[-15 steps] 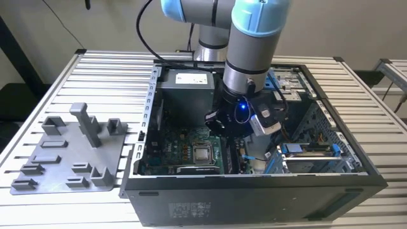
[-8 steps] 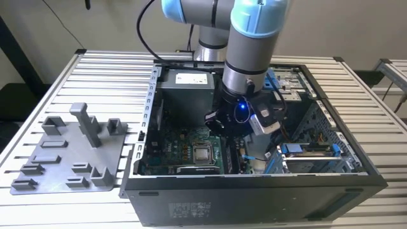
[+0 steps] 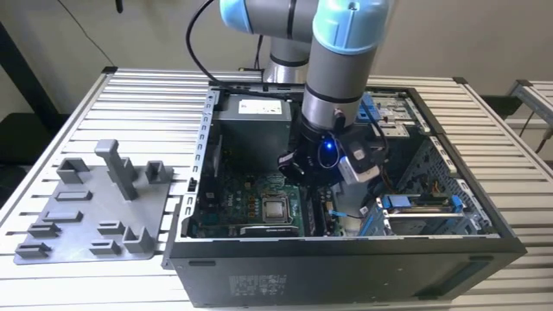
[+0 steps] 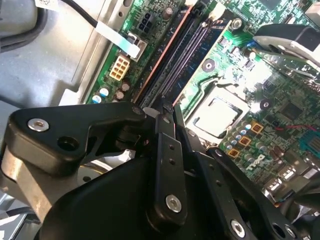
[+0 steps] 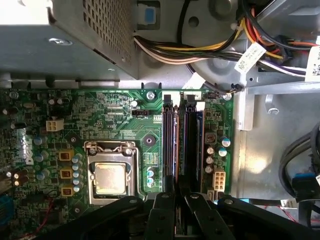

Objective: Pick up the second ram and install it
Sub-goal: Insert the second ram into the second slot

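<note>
Inside the open computer case [image 3: 346,253], the gripper [image 5: 175,215] hangs low over the memory slots beside the processor [image 5: 110,178], its fingers [image 4: 167,165] nearly together around the second ram [image 5: 176,150] standing in its slot.

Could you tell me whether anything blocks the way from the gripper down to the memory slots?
Nothing visible does. The gripper hangs directly over the slots, beside the processor; the cables lie beyond their far end.

Near ends of the memory slots [image 5: 180,145] behind the tool [image 5: 176,210].
</note>
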Controlling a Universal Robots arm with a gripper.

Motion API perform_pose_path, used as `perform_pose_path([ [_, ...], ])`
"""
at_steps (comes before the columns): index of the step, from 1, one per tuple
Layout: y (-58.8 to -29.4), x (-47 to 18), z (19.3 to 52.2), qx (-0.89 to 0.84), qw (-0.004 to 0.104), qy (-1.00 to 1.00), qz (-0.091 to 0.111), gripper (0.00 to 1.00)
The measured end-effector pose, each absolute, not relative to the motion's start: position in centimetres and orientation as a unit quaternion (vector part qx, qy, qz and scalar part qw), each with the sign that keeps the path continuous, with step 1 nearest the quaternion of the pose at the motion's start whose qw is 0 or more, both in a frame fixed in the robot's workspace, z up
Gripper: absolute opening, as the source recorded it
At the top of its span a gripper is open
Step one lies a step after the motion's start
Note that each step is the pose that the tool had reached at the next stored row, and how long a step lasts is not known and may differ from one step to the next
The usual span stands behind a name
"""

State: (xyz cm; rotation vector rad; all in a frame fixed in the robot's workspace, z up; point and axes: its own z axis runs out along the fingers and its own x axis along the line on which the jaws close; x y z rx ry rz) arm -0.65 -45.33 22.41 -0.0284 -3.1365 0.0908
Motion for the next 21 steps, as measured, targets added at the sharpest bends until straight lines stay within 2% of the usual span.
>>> perform_pose_path([
  [21,-44.93,-0.64,21.96,-0.019,0.002,-0.999,0.029,0.14],
])
